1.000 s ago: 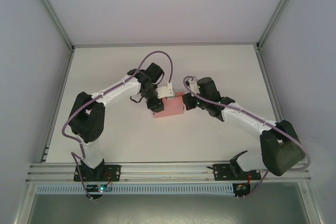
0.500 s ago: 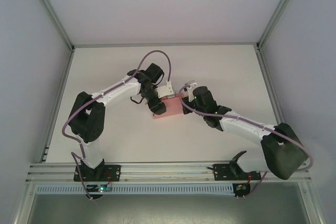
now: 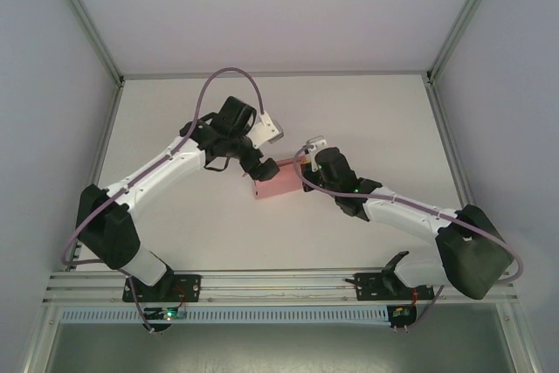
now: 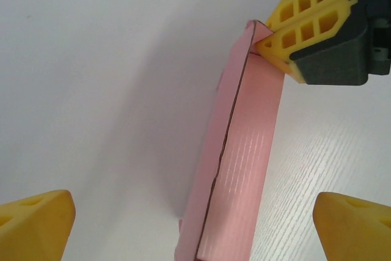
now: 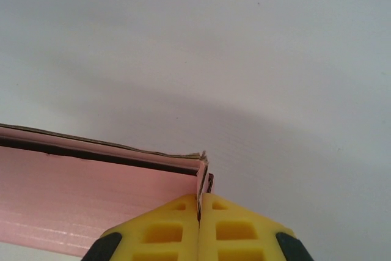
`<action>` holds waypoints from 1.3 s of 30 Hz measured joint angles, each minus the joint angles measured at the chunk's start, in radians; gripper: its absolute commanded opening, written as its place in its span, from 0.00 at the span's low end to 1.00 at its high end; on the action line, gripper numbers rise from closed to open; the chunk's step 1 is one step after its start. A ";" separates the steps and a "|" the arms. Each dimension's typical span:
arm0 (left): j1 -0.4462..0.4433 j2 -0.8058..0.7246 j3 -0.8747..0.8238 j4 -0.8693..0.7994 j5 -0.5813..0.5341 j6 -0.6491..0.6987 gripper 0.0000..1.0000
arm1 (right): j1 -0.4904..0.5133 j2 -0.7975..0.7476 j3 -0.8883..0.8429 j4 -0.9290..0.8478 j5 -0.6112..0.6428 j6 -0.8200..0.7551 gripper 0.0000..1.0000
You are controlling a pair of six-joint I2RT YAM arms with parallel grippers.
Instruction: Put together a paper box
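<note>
The pink paper box (image 3: 279, 183) lies folded on the white table (image 3: 166, 120) between the two arms. My right gripper (image 3: 307, 165) is shut on the box's far right corner flap; in the right wrist view its yellow fingertips (image 5: 177, 224) pinch that pink corner (image 5: 202, 169) with no gap. My left gripper (image 3: 261, 168) hovers at the box's left end. In the left wrist view its gripper (image 4: 195, 227) stands wide open, the long pink box (image 4: 244, 151) running between the fingers without touching them, and the right gripper (image 4: 275, 44) holds the far end.
Metal frame posts (image 3: 92, 37) and grey walls bound the table at left, right and back. An aluminium rail (image 3: 279, 284) carrying both arm bases runs along the near edge. Purple cables loop above each wrist (image 3: 236, 76).
The right gripper stayed shut on the box's far corner. The left arm swung its elbow down and left, and its gripper backed off the box's left edge.
</note>
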 measured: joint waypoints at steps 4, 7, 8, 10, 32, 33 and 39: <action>0.000 -0.006 -0.033 -0.016 -0.081 -0.076 0.69 | 0.017 0.014 0.027 -0.034 0.021 0.021 0.00; 0.000 -0.006 -0.056 -0.050 -0.132 -0.113 0.57 | 0.024 0.020 0.037 -0.048 0.028 0.024 0.00; 0.000 -0.006 -0.060 -0.055 -0.136 -0.122 0.55 | 0.024 0.023 0.040 -0.051 0.031 0.024 0.00; 0.000 -0.006 -0.065 -0.061 -0.134 -0.134 0.54 | 0.026 0.029 0.051 -0.063 0.035 0.024 0.00; 0.000 0.030 -0.080 -0.107 -0.160 -0.340 0.20 | 0.053 0.031 0.078 -0.119 0.060 0.023 0.00; 0.000 0.034 -0.080 -0.107 -0.160 -0.352 0.17 | 0.057 0.031 0.079 -0.123 0.065 0.023 0.00; 0.003 0.053 -0.058 -0.122 -0.164 -0.416 0.00 | 0.090 0.031 0.079 -0.134 0.130 0.023 0.00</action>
